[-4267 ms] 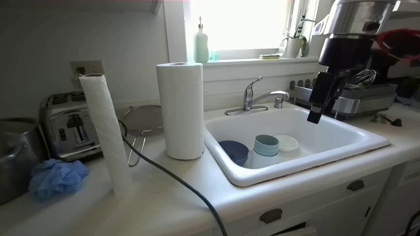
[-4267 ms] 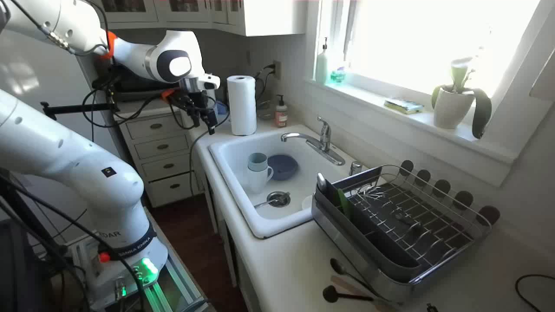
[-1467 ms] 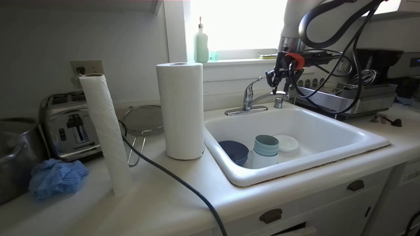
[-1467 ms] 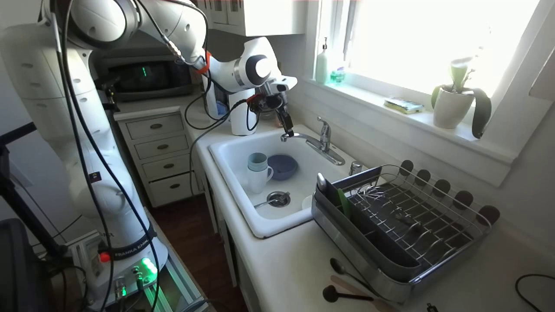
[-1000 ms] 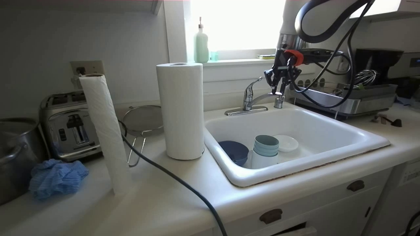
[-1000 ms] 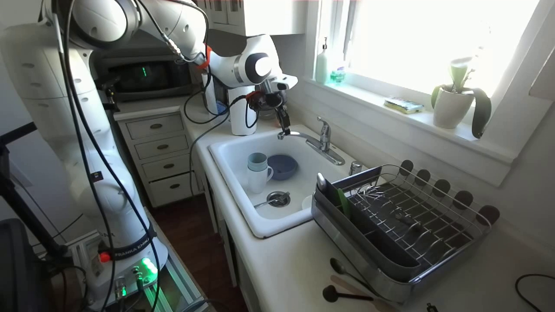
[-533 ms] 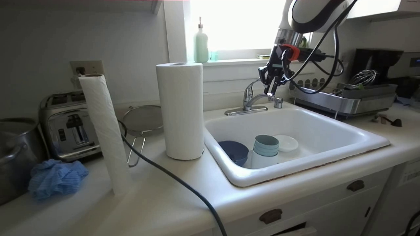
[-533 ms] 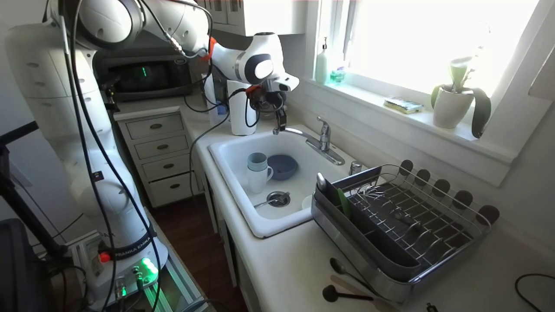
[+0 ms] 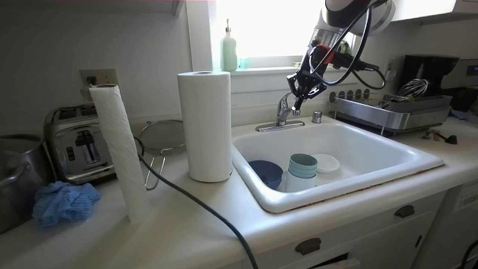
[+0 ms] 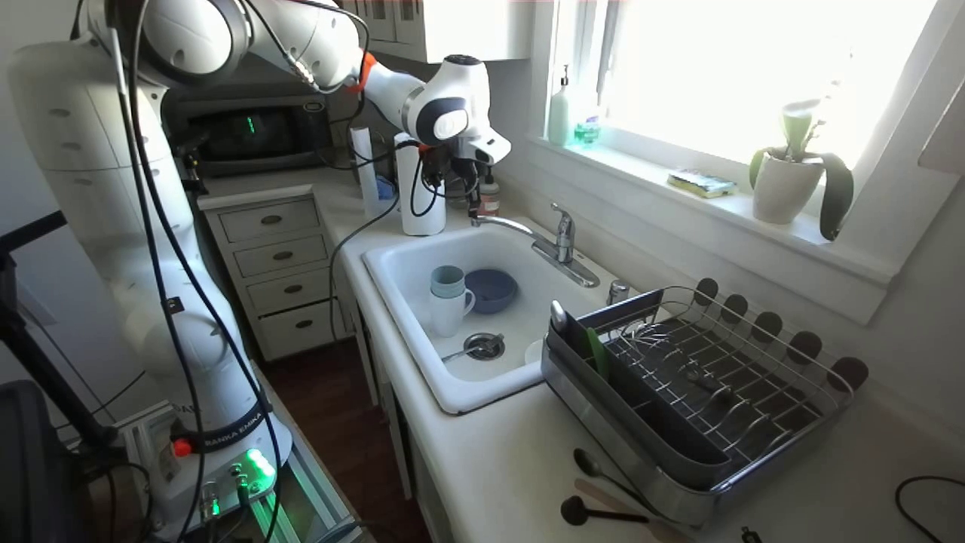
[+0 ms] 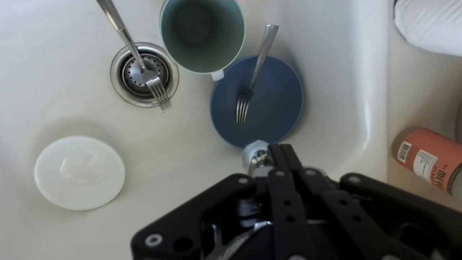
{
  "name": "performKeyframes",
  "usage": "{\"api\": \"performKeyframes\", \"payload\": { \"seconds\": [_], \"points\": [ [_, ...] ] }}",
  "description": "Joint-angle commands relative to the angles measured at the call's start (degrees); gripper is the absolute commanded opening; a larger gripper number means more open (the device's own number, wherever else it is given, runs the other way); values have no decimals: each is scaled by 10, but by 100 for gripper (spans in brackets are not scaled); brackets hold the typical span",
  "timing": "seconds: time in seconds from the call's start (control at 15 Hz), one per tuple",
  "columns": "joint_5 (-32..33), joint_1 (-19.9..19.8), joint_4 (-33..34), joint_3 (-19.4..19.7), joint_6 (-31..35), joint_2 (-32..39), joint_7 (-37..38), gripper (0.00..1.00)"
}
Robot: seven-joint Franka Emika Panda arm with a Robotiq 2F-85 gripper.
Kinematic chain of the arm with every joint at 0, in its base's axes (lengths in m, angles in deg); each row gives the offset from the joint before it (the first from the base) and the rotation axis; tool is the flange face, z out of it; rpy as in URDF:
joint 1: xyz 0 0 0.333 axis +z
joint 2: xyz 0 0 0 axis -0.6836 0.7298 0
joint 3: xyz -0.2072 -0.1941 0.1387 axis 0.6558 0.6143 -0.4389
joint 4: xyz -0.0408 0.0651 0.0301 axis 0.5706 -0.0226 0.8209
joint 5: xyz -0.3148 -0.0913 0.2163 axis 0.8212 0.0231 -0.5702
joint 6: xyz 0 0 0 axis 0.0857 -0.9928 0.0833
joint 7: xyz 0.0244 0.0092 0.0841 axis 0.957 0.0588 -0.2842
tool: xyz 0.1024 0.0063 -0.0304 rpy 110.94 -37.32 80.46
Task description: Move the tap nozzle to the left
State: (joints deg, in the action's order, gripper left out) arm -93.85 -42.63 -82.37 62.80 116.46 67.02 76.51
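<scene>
The tap nozzle (image 10: 507, 221) is a curved chrome spout over the sink, on a base with a raised lever handle (image 9: 284, 100). My gripper (image 9: 297, 106) is down at the spout's outer end, and in an exterior view the gripper (image 10: 474, 211) covers part of that tip. In the wrist view the nozzle's end (image 11: 254, 153) lies just left of the gripper (image 11: 282, 147). Both fingers are together with nothing between them. The nozzle sits beside the left finger, not between the two; whether they touch is hard to tell.
Inside the white sink (image 9: 336, 194) are stacked cups (image 9: 303, 164), a blue bowl (image 11: 269, 104) with a fork and a white dish (image 11: 79, 173). A paper towel roll (image 9: 204, 127) and a soap bottle (image 11: 422, 155) flank one end; a dish rack (image 10: 603, 430) flanks the other.
The gripper has shifted left in both exterior views, and the spout's tip has swung left along with it. Its fingers, parted a moment ago, have come together.
</scene>
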Motion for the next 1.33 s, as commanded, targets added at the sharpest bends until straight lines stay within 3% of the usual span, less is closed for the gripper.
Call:
{"api": "performKeyframes", "payload": {
  "seconds": [0.0, 0.27, 0.47, 0.53, 0.6, 0.87, 1.27],
  "points": [
    [-73, 24, -27, -12, 6, 30, -1, 0],
    [-120, 42, -48, -26, 2, 61, -17, 0],
    [-60, 60, -53, -23, -62, 41, 6, 0],
    [-31, 63, -51, -19, -90, 28, 14, 25],
    [0, 67, -49, -15, -109, 18, 23, 27],
    [139, 54, -29, -7, -157, -33, 4, 53],
    [182, 16, 27, 11, -108, -60, -41, 95]
  ]
}}
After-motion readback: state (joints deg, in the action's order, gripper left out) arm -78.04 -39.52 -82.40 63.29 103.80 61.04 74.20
